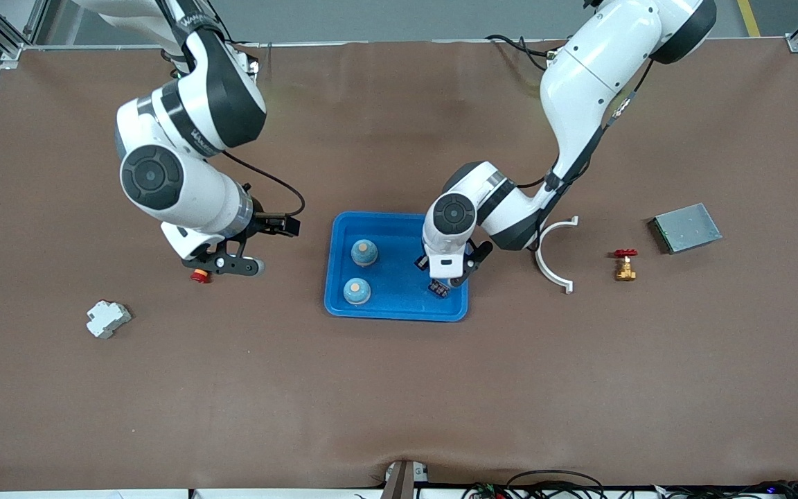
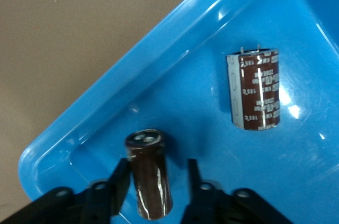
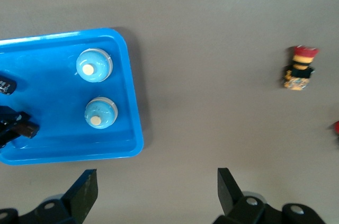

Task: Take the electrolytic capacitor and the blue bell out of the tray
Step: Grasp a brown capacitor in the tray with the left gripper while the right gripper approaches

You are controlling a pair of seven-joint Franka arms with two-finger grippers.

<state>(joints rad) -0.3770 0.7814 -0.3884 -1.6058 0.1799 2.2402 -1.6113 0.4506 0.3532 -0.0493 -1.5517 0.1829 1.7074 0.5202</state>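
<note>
The left arm bends down into the shallow blue plastic tray (image 1: pixel 399 308); its left gripper (image 2: pixel 154 184), fingers spread, straddles a brown cylindrical capacitor (image 2: pixel 150 179) lying on its side. A second brown capacitor (image 2: pixel 255 89) lies nearby in the tray, with two blue dome bells (image 1: pixel 364 253). The right gripper (image 3: pixel 157 192) hangs spread over bare table beside the tray.

— What colour is under the left arm's black two-finger pincer (image 2: pixel 154 188)?
— A glossy blue plastic tray (image 2: pixel 175 38); two brown cylindrical capacitors (image 2: pixel 258 88), silver-striped with pale lettering. Near the right pincer (image 3: pixel 157 188), two blue domed bells (image 3: pixel 94 65), cream buttons.
</note>
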